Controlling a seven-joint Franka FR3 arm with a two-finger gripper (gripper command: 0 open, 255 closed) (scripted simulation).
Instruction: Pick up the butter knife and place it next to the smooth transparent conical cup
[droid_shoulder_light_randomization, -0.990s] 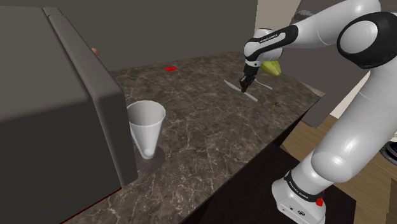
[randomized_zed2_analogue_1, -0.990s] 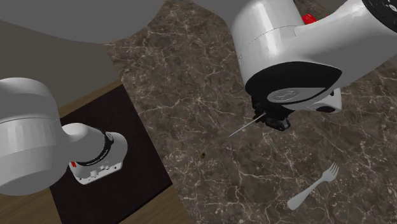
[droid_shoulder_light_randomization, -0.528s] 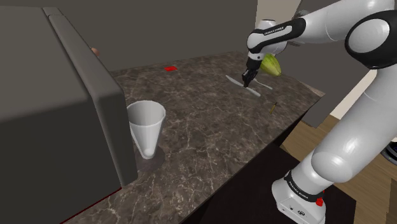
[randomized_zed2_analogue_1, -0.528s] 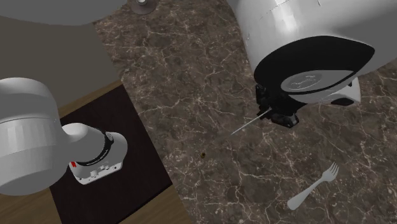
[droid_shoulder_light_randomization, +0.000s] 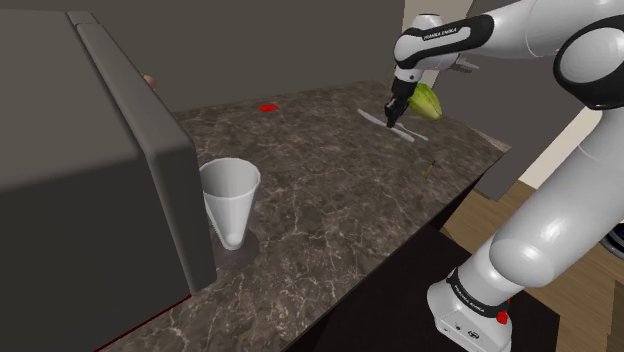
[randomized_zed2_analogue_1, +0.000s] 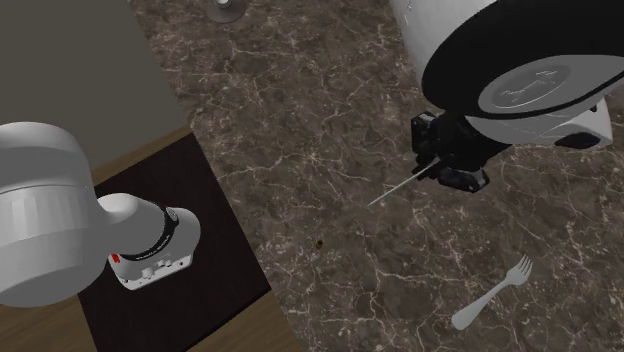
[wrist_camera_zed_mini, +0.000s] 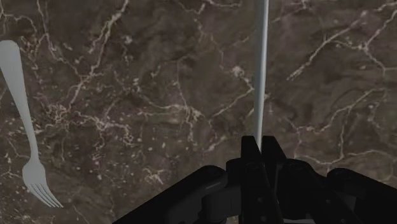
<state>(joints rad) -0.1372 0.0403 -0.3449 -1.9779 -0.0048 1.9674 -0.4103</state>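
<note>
My gripper (droid_shoulder_light_randomization: 392, 118) is shut on the butter knife (droid_shoulder_light_randomization: 371, 117), a thin grey blade held level a little above the dark marble counter (droid_shoulder_light_randomization: 330, 200). From overhead, the knife (randomized_zed2_analogue_1: 392, 192) sticks out of the gripper (randomized_zed2_analogue_1: 428, 170) toward the counter's edge. Along the hand, the blade (wrist_camera_zed_mini: 260, 63) runs straight out from the closed gripper (wrist_camera_zed_mini: 258, 143). The pale translucent conical cup (droid_shoulder_light_randomization: 230, 203) stands upright far toward the shoulder view's left, beside a big grey appliance (droid_shoulder_light_randomization: 90, 160). Its foot (randomized_zed2_analogue_1: 223, 10) peeks in on the second exterior view's upper edge.
A grey fork (randomized_zed2_analogue_1: 492, 295) lies on the counter near the knife, also seen as fork (wrist_camera_zed_mini: 25, 121). A green fruit (droid_shoulder_light_randomization: 426, 100) sits just behind the gripper. A small red object (droid_shoulder_light_randomization: 267, 107) lies at the counter's back. The stand (randomized_zed2_analogue_1: 150, 250) is below the counter's edge.
The gripper has risen and drawn back toward the far corner of the counter, carrying the knife with it; the knife now hangs higher above the marble.
</note>
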